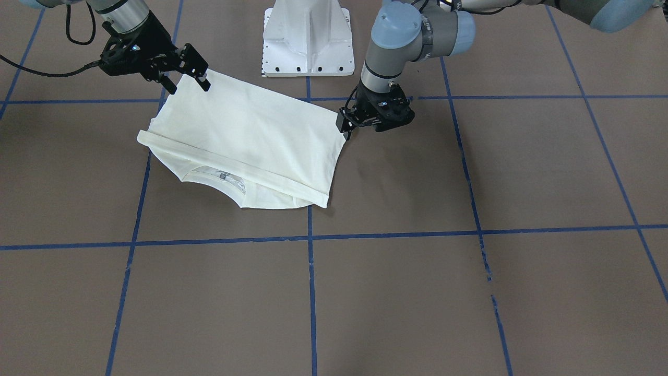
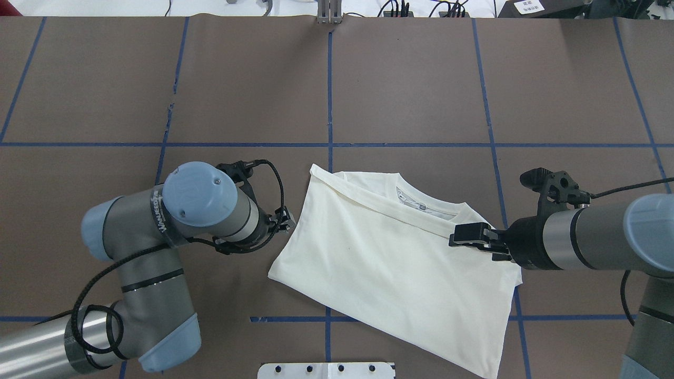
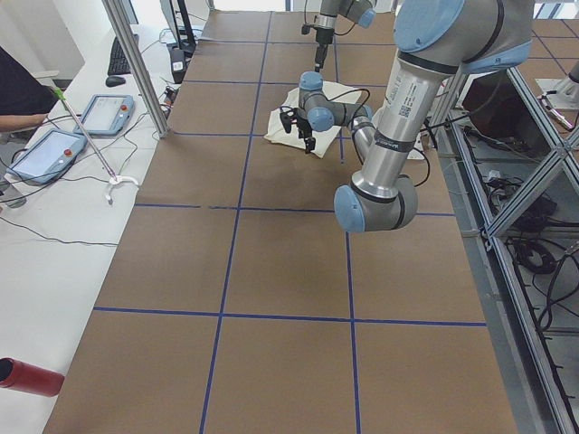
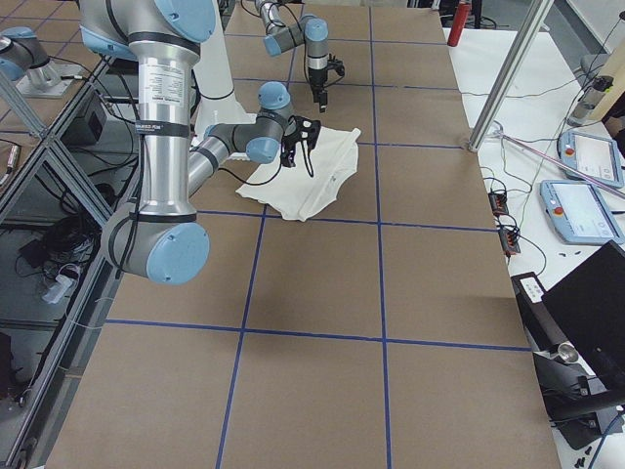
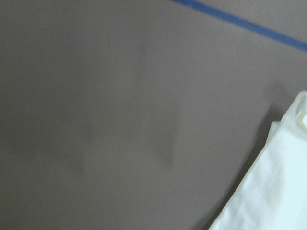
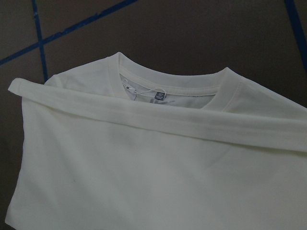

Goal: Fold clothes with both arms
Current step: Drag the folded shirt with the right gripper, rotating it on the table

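Folded T-shirt (image 6: 144,191) lies on table (image 6: 192,33), neck label (image 6: 159,96) seemingly grey.

Your four room views are bright and evenly lit from overhead. The brown table (image 2: 410,79) shows no glare. Shadows are short and soft: a thin dark rim lies under the edge of the cream T-shirt (image 1: 250,136). In the overhead view the white cloth is close to bleaching out, but you can read its folds. The left wrist picture is dim and smeared all over, perhaps by motion, and its blue tape line (image 5: 240,21) has soft edges. The right wrist picture is darker than the room views, crisp at the collar (image 6: 168,84) and softer lower down.
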Action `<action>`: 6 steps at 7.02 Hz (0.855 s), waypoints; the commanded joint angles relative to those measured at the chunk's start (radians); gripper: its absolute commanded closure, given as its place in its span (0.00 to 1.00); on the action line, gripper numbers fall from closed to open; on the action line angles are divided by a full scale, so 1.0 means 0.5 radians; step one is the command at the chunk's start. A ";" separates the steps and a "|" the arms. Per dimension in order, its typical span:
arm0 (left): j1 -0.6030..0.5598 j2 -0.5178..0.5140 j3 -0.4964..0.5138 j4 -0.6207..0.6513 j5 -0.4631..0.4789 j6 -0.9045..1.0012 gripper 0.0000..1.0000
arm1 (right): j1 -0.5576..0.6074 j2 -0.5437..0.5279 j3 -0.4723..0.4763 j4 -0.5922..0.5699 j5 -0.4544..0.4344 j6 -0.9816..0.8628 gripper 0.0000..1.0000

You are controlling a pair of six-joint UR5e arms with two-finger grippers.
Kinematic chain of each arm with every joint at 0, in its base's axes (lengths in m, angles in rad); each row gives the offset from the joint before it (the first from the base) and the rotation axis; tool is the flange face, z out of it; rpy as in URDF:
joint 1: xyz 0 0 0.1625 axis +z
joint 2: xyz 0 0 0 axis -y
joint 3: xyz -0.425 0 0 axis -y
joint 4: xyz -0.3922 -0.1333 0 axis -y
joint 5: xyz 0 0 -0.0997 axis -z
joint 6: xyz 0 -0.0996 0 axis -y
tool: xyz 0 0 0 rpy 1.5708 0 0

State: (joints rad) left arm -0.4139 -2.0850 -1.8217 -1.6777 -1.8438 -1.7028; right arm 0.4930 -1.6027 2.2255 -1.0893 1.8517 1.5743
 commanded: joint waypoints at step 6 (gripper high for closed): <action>0.171 -0.002 0.084 -0.004 0.003 -0.224 0.30 | 0.039 0.058 -0.012 0.000 -0.019 0.002 0.00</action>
State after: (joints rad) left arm -0.3297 -2.0853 -1.7922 -1.6785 -1.8423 -1.8124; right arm 0.5114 -1.5740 2.2197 -1.0891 1.8425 1.5752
